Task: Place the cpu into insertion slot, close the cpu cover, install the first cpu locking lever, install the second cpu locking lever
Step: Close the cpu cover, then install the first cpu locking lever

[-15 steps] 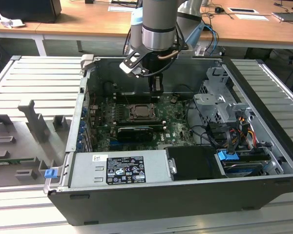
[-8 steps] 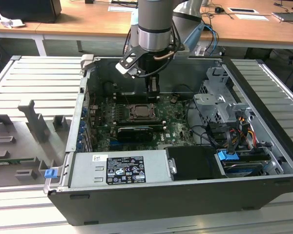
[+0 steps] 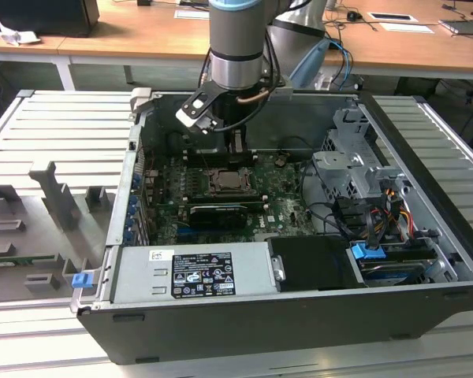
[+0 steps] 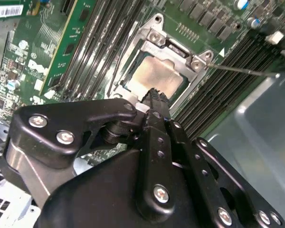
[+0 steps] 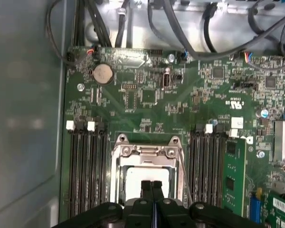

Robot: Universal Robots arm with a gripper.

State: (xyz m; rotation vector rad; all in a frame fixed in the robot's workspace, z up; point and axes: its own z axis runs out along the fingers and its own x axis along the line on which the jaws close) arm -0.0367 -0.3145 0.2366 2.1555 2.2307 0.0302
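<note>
Inside the open computer case [image 3: 134,197], my tool [image 5: 152,185] hangs with its fingers pinched narrow and nothing between them, just above the cpu [image 5: 133,178]. The cpu already lies in its slot. The cpu cover [image 5: 145,151] looks folded down around it, so I judge the first two steps done. Further along, a thin locking lever [image 4: 242,70] juts free past the socket, so the levers seem left to do.
</note>
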